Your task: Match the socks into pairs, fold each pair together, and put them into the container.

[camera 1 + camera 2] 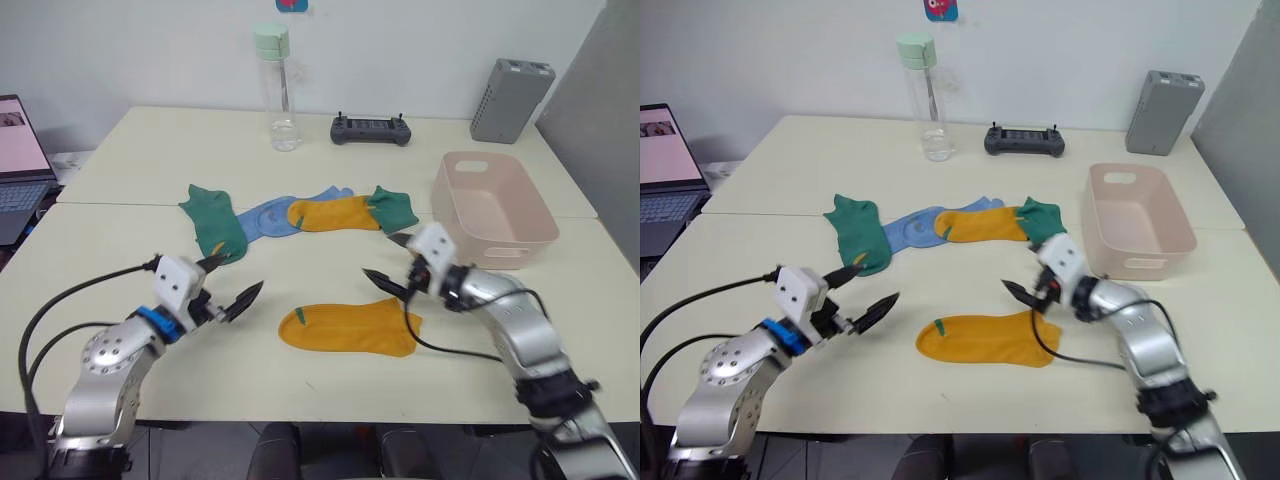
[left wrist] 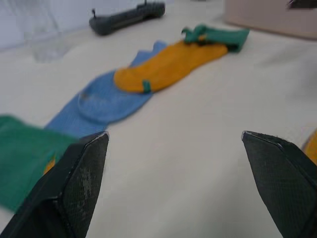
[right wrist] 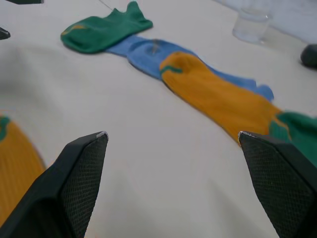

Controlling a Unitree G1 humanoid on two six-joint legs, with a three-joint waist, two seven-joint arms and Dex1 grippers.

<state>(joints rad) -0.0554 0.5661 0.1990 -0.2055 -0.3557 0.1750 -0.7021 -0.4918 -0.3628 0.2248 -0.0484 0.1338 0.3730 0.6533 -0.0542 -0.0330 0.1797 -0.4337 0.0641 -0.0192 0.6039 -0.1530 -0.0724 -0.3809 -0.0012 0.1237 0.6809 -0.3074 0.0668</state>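
Nearest you, your left gripper [image 1: 232, 282] is hovering over the pale table [image 1: 120, 240] with its two black fingers spread apart and nothing between them, and your right gripper [image 1: 393, 262] is hanging just beyond the near sock with its fingers likewise apart and empty. Between the two grippers one mustard-yellow sock [image 1: 348, 328] is lying flat on its own, soft knit, with a small green mark near its toe. Farther back a row of overlapping socks is stretching across the table: you are looking at one dark green sock [image 1: 215, 222] at the left end, light blue sock fabric [image 1: 268, 217] beside it (whether that is one sock or two stacked you cannot tell), a second mustard-yellow sock [image 1: 335, 213] lying over the blue, and a second dark green sock [image 1: 393, 207] partly tucked under the yellow's far end. So you are counting two yellow and two green, with blue uncertain. To your right, the pale pink tub [image 1: 505, 238], smooth plastic with rounded corners and an oval handle cutout, is standing open with no socks in it. At the far edge one clear bottle with a pale green cap [image 1: 275, 90], one dark handheld controller [image 1: 371, 130] and one grey ribbed box [image 1: 510, 100] are standing in a line, and a laptop [image 1: 20, 170] is sitting open at your far left. No writing is legible on any of them.
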